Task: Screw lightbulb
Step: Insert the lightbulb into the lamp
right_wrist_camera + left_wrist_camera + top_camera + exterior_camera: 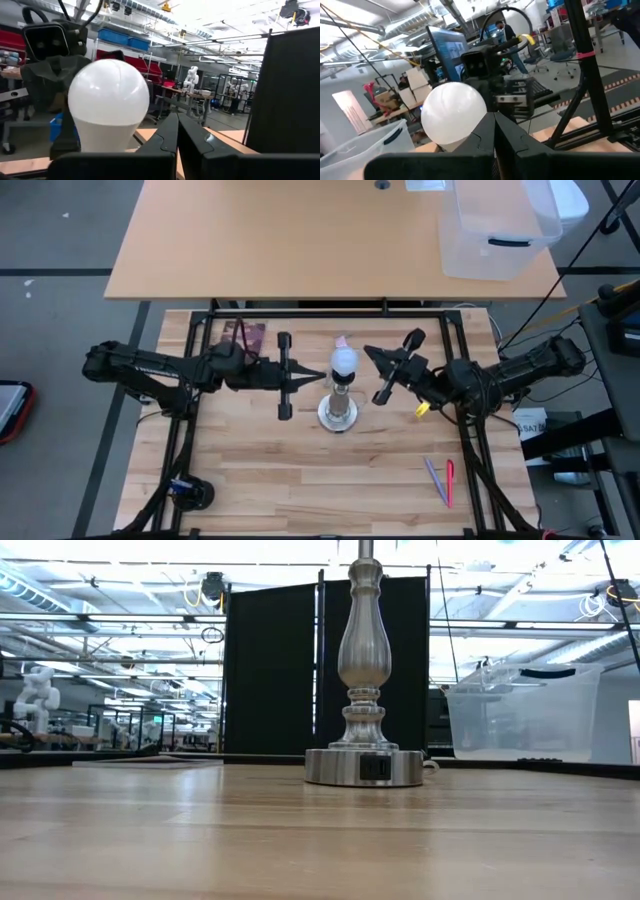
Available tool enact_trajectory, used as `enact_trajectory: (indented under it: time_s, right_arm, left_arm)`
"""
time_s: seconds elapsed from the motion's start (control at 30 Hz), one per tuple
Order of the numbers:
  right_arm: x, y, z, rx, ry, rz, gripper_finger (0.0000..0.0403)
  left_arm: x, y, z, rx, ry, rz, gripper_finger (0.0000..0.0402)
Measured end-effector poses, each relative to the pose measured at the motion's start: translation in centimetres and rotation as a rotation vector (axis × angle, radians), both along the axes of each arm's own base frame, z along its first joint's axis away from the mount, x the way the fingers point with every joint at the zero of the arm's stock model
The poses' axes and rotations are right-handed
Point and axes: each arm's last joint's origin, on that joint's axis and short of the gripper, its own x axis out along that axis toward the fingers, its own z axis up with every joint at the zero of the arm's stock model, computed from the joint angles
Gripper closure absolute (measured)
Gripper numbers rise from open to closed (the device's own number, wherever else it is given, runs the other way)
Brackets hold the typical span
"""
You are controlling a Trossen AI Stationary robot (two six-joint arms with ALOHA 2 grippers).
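The frosted white pear-shaped lightbulb sits atop the silvery round-based metal lamp stand, between the two grippers. The left gripper lies just left of the stand, fingertips together; the right gripper lies just beyond the bulb's other side. Two thin pens lie on the wooden table, well in front of the right gripper and a bit to its right.

High cam straight down; low cam table-level; wrist cams face each other, share lightbulb close-up.
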Motion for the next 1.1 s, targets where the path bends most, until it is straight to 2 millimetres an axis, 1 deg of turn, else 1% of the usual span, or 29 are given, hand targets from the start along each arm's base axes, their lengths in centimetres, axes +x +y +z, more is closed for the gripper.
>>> enact_trajectory:
  time_s: [0.13,0.27,0.47,0.63,0.9,1.1]
  right_arm:
    - [0.2,-0.4,0.3,0.005,-0.009,0.021,0.0403]
    - [0.8,-0.2,1.3,-0.003,-0.013,0.035,0.0403]
    - [1.6,0.0,1.9,-0.007,0.019,0.035,0.0403]
    - [2.0,0.1,1.8,-0.009,0.033,0.035,0.0403]
    - [2.0,0.3,1.5,0.027,0.051,0.029,0.0403]
    - [2.0,0.4,1.4,0.034,0.052,0.032,0.0403]
  left_arm:
    - [0.0,0.1,0.2,-0.003,-0.023,0.005,0.0399]
    - [0.6,0.6,-0.3,-0.019,-0.009,0.019,0.0399]
    - [0.8,0.8,-0.4,-0.027,-0.015,0.002,0.0399]
    - [0.8,0.8,-0.3,-0.028,-0.017,0.003,0.0399]
    - [0.9,2.1,-0.3,-0.057,-0.015,0.039,0.0399]
    - [0.9,2.4,-0.4,-0.057,-0.013,0.048,0.0399]
